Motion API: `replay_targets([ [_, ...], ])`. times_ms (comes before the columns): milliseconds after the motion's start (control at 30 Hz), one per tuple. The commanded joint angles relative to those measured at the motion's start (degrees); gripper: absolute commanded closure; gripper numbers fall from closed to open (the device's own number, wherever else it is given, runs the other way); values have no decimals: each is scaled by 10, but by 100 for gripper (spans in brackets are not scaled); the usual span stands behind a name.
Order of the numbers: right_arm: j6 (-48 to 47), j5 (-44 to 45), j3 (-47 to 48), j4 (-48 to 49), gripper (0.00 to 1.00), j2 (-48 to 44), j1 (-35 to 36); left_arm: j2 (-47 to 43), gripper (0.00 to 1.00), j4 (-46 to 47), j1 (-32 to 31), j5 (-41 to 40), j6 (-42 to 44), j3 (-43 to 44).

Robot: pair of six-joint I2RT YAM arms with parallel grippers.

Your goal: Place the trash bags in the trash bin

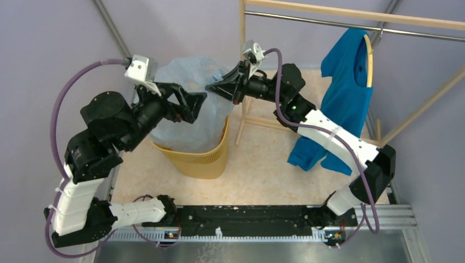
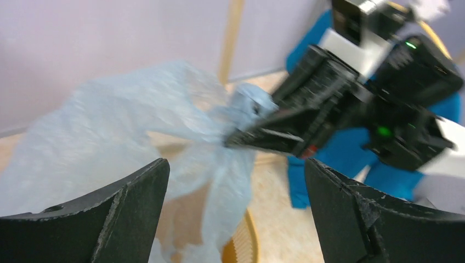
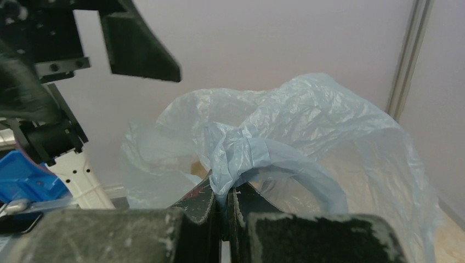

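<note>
A translucent pale blue trash bag (image 1: pixel 194 104) stands puffed up in the yellow-orange mesh trash bin (image 1: pixel 197 156), its lower part inside the bin. My right gripper (image 1: pixel 211 86) is shut on a bunched fold of the bag's top edge, seen in the right wrist view (image 3: pixel 236 150). My left gripper (image 1: pixel 198 104) is open and empty, just left of the right gripper and against the bag's front. In the left wrist view the bag (image 2: pixel 126 120) fills the left, the bin's rim (image 2: pixel 247 241) shows below, and the right gripper (image 2: pixel 241 139) pinches the film.
A bright blue shirt (image 1: pixel 342 104) hangs on a hanger from a wooden clothes rack (image 1: pixel 351 13) at the right, its leg (image 1: pixel 241 82) just right of the bin. Purple walls stand close behind. The floor is pale beige.
</note>
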Motion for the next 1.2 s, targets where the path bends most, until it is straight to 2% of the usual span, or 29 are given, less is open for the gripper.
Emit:
replay_targets([
  [0,-10,-27,-16,9,100,-46,-3,79,2,-12,1,-138,61,71],
  [67,-8,-25,-33,15,100,-57,-3,129,2,-38,14,-145,75,126],
  [133,-7,-23,-49,20,100,-68,-4,159,2,-41,47,-114,83,162],
  [200,-6,-22,-57,22,100,-76,-3,172,2,-26,121,-60,84,173],
  [300,-4,-25,-68,25,100,-84,-3,195,2,-15,278,60,63,179],
  [433,3,-32,-74,28,100,-88,-3,212,2,3,353,49,28,181],
  [533,15,-47,-76,35,100,-86,-3,182,2,45,396,48,-3,121],
  [667,38,-71,-86,57,100,-87,-1,191,6,-3,428,100,-48,87],
  [867,49,-80,-97,74,100,-100,3,122,18,14,430,177,-47,-53],
  [967,49,-76,-94,74,100,-101,3,102,27,-2,429,280,-31,-89],
  [1033,52,-77,-91,79,100,-99,3,71,33,12,429,332,-34,-117],
  [1167,74,-77,-86,104,100,-87,6,9,35,66,429,376,-48,-182],
])
